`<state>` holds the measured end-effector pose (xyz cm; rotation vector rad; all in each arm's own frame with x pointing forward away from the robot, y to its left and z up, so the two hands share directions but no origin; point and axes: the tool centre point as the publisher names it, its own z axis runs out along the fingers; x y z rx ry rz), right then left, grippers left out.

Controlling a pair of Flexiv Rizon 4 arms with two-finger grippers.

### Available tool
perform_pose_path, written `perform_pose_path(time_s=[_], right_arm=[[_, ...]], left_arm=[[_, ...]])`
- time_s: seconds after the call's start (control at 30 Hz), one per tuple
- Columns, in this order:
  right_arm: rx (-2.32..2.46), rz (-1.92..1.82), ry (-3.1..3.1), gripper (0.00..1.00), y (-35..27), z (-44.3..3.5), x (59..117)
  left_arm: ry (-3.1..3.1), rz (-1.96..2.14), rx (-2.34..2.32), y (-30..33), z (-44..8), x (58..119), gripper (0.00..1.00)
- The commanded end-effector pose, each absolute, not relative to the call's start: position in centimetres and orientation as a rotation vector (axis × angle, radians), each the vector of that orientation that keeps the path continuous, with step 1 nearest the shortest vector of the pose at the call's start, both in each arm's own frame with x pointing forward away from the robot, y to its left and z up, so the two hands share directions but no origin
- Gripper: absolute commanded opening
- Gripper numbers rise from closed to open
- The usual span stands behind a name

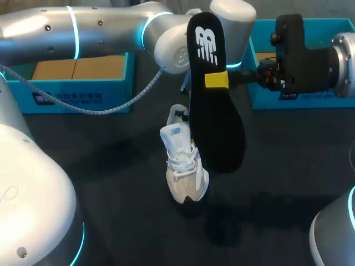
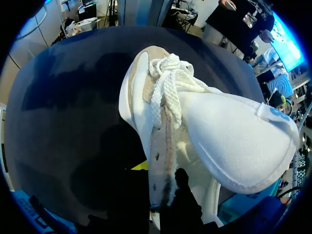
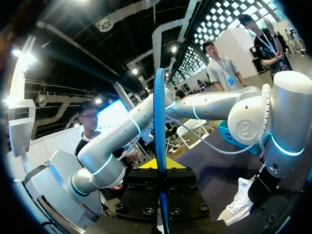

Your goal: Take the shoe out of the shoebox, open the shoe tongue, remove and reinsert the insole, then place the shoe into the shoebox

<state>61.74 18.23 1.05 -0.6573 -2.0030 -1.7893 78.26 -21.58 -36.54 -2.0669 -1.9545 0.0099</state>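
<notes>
Shoe unboxed, insole out: right gripper (image 1: 218,81) pinches the black foam insole (image 1: 213,127) aloft, left gripper (image 2: 158,187) looks clamped on the white lace-up sneaker (image 1: 183,166)'s collar on the black table (image 1: 111,166); reinsertion and boxing remain.

Left arm (image 1: 83,33) stretched past middle; right arm (image 1: 341,52) level, fingers (image 1: 216,79) clamped.

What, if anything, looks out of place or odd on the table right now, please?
Nothing looks damaged or spilled. The only oddity: the black insole is outside the shoe, gripped by the right tool and held upright above the table.
</notes>
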Motion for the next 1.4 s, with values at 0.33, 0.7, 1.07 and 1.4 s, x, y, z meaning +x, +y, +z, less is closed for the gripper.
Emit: perform_pose_path(time_s=[0.33, 0.7, 1.07, 1.4], right_arm=[[-0.66, -1.785, -2.005, 0.0, 18.7, 1.1, 62.0], [-0.66, -1.785, -2.005, 0.0, 18.7, 1.1, 62.0], [-0.66, -1.785, -2.005, 0.0, 18.7, 1.1, 62.0], [-0.674, -1.785, -1.995, 0.0, 18.8, 0.9, 62.3]], left_arm=[[-1.899, 0.09, -2.099, -21.8, -37.8, 78.5, 1.0], [-1.931, 0.22, -2.244, -21.8, -32.8, 79.8, 1.0], [-2.059, 0.514, -2.469, -20.1, -26.1, 81.4, 1.0], [-1.943, 0.8, -2.712, -18.9, -23.3, 81.7, 1.0]])
